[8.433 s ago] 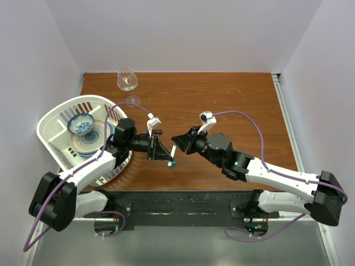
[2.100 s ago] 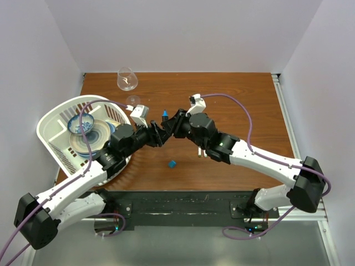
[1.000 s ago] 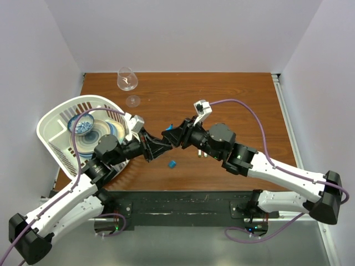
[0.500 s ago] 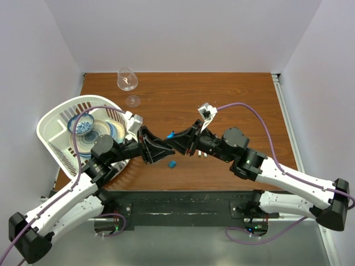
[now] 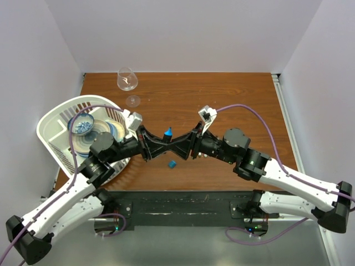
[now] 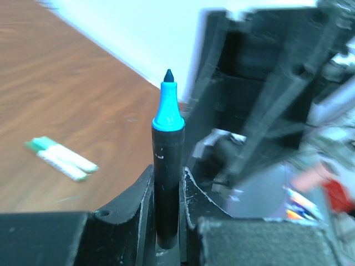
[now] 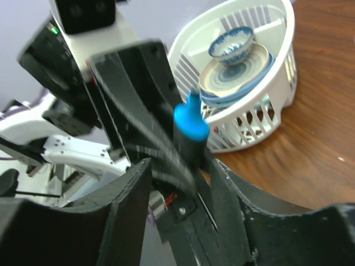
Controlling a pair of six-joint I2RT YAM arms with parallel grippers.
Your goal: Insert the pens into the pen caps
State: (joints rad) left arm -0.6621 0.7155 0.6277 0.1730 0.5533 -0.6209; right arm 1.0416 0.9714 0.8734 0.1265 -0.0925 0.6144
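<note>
My left gripper (image 5: pixel 164 144) is shut on a black pen barrel (image 6: pixel 166 183) and holds it upright above the table. The pen's uncapped blue tip (image 5: pixel 167 132) points up and also shows in the left wrist view (image 6: pixel 167 105). My right gripper (image 5: pixel 178 146) is open and empty, tip to tip with the left one. In the right wrist view its jaws (image 7: pixel 180 166) stand wide apart with the blue tip (image 7: pixel 191 123) just ahead between them. A blue cap (image 5: pixel 172 164) lies on the table below both grippers. Two white pens with green caps (image 6: pixel 61 158) lie side by side on the wood.
A white basket (image 5: pixel 51 123) with a blue-patterned bowl (image 5: pixel 81 124) and plates stands at the left, also in the right wrist view (image 7: pixel 260 105). A wine glass (image 5: pixel 126 79) is at the table's back edge. Walls close in on three sides.
Both grippers have risen higher above the table. The left one has just taken the pen from the right one. The right gripper has swung round to face it, tip to tip.
</note>
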